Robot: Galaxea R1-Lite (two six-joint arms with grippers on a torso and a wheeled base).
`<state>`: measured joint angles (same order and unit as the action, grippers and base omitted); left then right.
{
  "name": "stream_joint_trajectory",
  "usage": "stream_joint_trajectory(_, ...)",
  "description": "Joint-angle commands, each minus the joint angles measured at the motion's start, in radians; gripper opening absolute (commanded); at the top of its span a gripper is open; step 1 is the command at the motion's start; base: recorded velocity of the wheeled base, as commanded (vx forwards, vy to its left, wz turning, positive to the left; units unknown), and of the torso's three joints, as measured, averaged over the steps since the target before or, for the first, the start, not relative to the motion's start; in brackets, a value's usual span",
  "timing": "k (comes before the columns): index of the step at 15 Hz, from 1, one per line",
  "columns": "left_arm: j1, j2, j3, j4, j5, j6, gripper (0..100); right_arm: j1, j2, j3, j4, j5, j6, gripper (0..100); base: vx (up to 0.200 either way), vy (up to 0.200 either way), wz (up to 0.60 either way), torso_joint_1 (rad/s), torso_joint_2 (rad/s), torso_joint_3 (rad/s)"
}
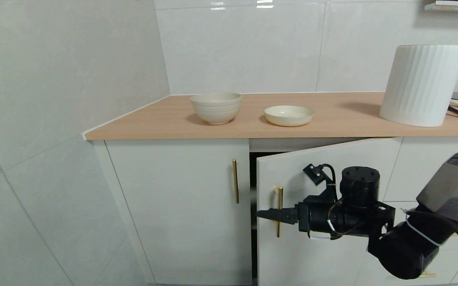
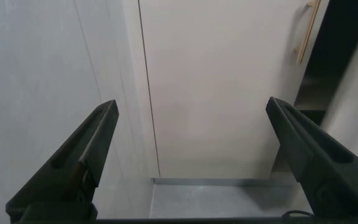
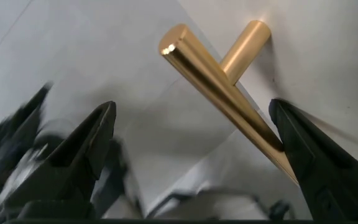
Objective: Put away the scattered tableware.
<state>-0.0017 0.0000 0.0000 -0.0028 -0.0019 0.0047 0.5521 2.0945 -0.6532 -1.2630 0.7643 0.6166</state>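
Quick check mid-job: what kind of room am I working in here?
Most likely a kitchen: tiled walls, a wooden countertop carrying a bowl and a shallow dish, and white base cabinets with brass handles, one door ajar.

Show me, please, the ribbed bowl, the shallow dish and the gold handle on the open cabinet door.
ribbed bowl [image 1: 216,108]: head view, middle of its outer wall.
shallow dish [image 1: 289,114]: head view, its inner floor.
gold handle [image 1: 279,196]: head view, upper part of the bar.
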Motion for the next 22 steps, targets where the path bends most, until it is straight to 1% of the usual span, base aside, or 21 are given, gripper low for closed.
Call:
stream_joint_trajectory(1,0.0,0.0,0.0,0.0,0.0,0.0,100,0.006,-0.085,0.106,-0.055,0.055,0.0,100,0.0,0.0,0.0,0.0,0.0,0.0)
stream_joint_trajectory(2,0.0,0.0,0.0,0.0,0.0,0.0,100,0.008,-0.094,0.138,-0.084,0.078,0.0,100,0.0,0.0,0.0,0.0,0.0,0.0)
stream_joint_trajectory(5,0.0,0.0,0.0,0.0,0.0,0.0,100,0.006,-0.094,0.187,-0.15,0.086,0.0,100,0.0,0.0,0.0,0.0,0.0,0.0)
stream_joint_trajectory(8,0.0,0.0,0.0,0.0,-0.003,0.023,100,0.005,-0.105,0.201,-0.167,0.084,0.0,100,0.0,0.0,0.0,0.0,0.0,0.0)
stream_joint_trajectory(9,0.0,0.0,0.0,0.0,-0.004,0.026,100,0.006,-0.105,0.204,-0.167,0.084,0.0,100,0.0,0.0,0.0,0.0,0.0,0.0)
stream_joint_trajectory(10,0.0,0.002,-0.017,0.0,-0.033,0.024,100,0.006,-0.105,0.207,-0.167,0.084,0.0,100,0.0,0.0,0.0,0.0,0.0,0.0)
stream_joint_trajectory(11,-0.004,0.021,-0.083,0.014,-0.101,0.015,100,0.006,-0.105,0.208,-0.167,0.084,0.0,100,0.0,0.0,0.0,0.0,0.0,0.0)
stream_joint_trajectory(12,-0.014,0.054,-0.129,0.043,-0.151,0.006,100,0.006,-0.105,0.208,-0.167,0.084,0.0,100,0.0,0.0,0.0,0.0,0.0,0.0)
stream_joint_trajectory(13,-0.023,0.147,-0.249,0.113,-0.253,-0.025,100,0.006,-0.105,0.208,-0.167,0.084,0.0,100,0.0,0.0,0.0,0.0,0.0,0.0)
stream_joint_trajectory(14,-0.032,0.291,-0.341,0.178,-0.365,-0.048,100,0.006,-0.105,0.208,-0.167,0.084,0.0,100,0.0,0.0,0.0,0.0,0.0,0.0)
stream_joint_trajectory(15,-0.032,0.426,-0.402,0.184,-0.443,-0.051,100,0.006,-0.103,0.208,-0.167,0.084,0.0,100,0.0,0.0,0.0,0.0,0.0,0.0)
stream_joint_trajectory(16,-0.032,0.557,-0.443,0.178,-0.497,-0.049,100,0.006,-0.103,0.208,-0.167,0.084,0.0,100,0.0,0.0,0.0,0.0,0.0,0.0)
stream_joint_trajectory(17,-0.034,0.687,-0.488,0.155,-0.537,-0.041,100,0.006,-0.103,0.208,-0.167,0.084,0.0,100,0.0,0.0,0.0,0.0,0.0,0.0)
stream_joint_trajectory(18,-0.047,0.815,-0.528,0.118,-0.57,-0.032,100,0.006,-0.103,0.208,-0.167,0.084,0.0,100,0.0,0.0,0.0,0.0,0.0,0.0)
stream_joint_trajectory(19,-0.063,0.882,-0.549,0.093,-0.584,-0.031,100,0.006,-0.103,0.208,-0.167,0.084,0.0,100,0.0,0.0,0.0,0.0,0.0,0.0)
stream_joint_trajectory(20,-0.11,1.062,-0.584,0.001,-0.589,-0.035,100,0.008,-0.102,0.21,-0.167,0.084,-0.001,100,0.0,0.0,0.0,0.0,0.0,0.0)
stream_joint_trajectory(21,-0.126,1.117,-0.584,-0.034,-0.589,-0.035,100,0.008,-0.097,0.21,-0.167,0.084,-0.001,100,0.0,0.0,0.0,0.0,0.0,0.0)
stream_joint_trajectory(22,-0.189,1.272,-0.581,-0.137,-0.589,-0.035,100,0.008,-0.08,0.213,-0.167,0.086,-0.005,100,0.0,0.0,0.0,0.0,0.0,0.0)
